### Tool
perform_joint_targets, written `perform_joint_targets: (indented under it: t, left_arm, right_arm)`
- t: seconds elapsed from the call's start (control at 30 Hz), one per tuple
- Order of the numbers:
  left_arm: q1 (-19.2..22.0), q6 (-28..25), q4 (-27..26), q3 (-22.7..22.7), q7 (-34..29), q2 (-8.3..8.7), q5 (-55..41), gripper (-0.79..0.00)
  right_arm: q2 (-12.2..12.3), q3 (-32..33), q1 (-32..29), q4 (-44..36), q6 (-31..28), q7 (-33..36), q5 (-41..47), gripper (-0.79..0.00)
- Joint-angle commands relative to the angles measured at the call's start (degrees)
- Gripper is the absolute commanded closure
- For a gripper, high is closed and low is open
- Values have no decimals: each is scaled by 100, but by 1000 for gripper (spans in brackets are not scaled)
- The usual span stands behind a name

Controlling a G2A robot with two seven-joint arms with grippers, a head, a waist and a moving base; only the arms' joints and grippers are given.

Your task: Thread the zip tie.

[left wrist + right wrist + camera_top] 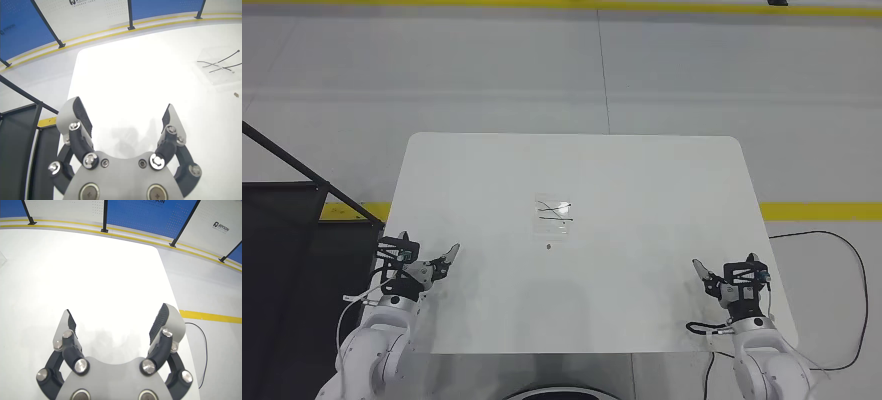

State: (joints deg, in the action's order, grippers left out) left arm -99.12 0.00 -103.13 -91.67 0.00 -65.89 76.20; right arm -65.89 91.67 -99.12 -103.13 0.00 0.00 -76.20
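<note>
From above, black zip ties (556,211) lie crossed on a clear sheet (554,229) at the middle of the white surface (642,170). The left tool (445,258) sits at eight o'clock and the right tool (704,274) at four, both well apart from them. The left wrist view shows its tool released, holding nothing. The right wrist view shows the same.

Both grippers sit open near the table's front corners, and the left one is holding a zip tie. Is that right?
Not quite. The left gripper is open but empty: the left wrist view shows the zip ties lying well apart from it on the clear sheet. The rest holds: the right gripper is open too, and both sit near the front corners.
</note>
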Motion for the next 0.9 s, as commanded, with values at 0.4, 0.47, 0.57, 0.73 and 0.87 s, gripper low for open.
perform_joint_targets:
  t: [0.4,0.47,0.57,0.73,0.87]
  left_arm:
    - [0,0,0,0,0,0,0,-784]
    - [0,0,0,0,0,0,0,-785]
    - [8,-29,-21,4,26,1,13,-785]
    - [66,-925,-82,-163,-44,37,-411,-785]
    - [226,-1741,-72,-365,-479,84,-914,-785]
  right_arm:
    - [0,0,0,0,0,0,0,-784]
    - [0,0,0,0,0,0,0,-785]
    - [0,0,0,0,0,0,0,-785]
    - [0,0,0,0,0,0,0,-785]
    - [0,0,0,0,0,0,0,-785]
